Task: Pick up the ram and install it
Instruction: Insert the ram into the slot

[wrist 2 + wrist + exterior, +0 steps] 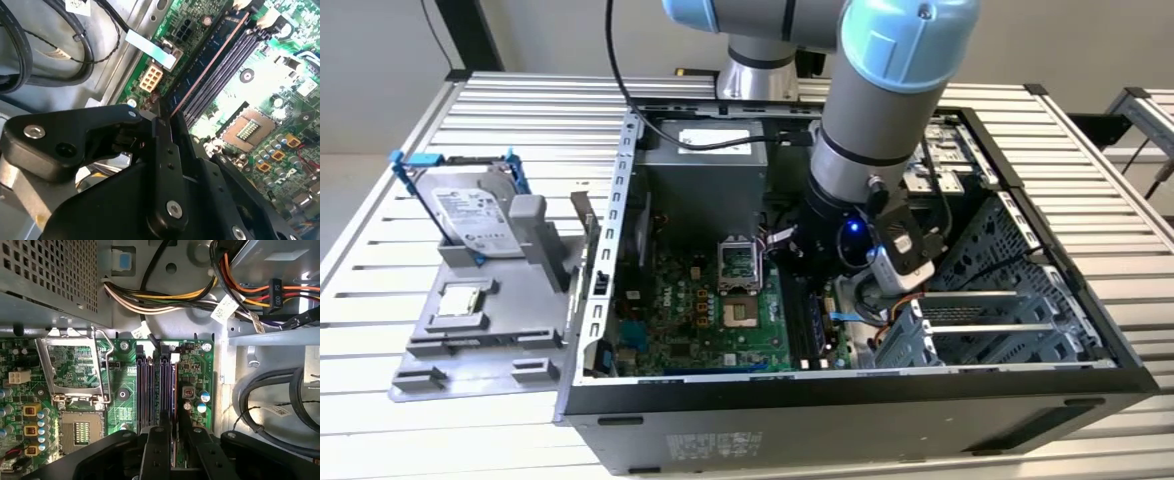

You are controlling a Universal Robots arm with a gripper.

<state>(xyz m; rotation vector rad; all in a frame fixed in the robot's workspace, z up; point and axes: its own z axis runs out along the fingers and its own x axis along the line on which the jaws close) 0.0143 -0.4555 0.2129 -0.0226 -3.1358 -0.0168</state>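
Fingers (pixel 159 450) of the gripper (pixel 172 440) close on the ram (pixel 174 395), clamping its near end edge-on. In both wrist views the ram (pixel 200 70) stands upright along the outermost of the memory slots (pixel 150 390) on the motherboard (pixel 120 410), just beside the empty slots; whether it is fully seated cannot be told. The processor socket (pixel 75 385) lies near those slots. In the exterior view the arm (pixel 874 130) reaches down into the open computer case (pixel 854 400), which holds the motherboard (pixel 707 320). A hard drive (pixel 467 215) rests on a grey stand, outside the case on the exterior view's left.
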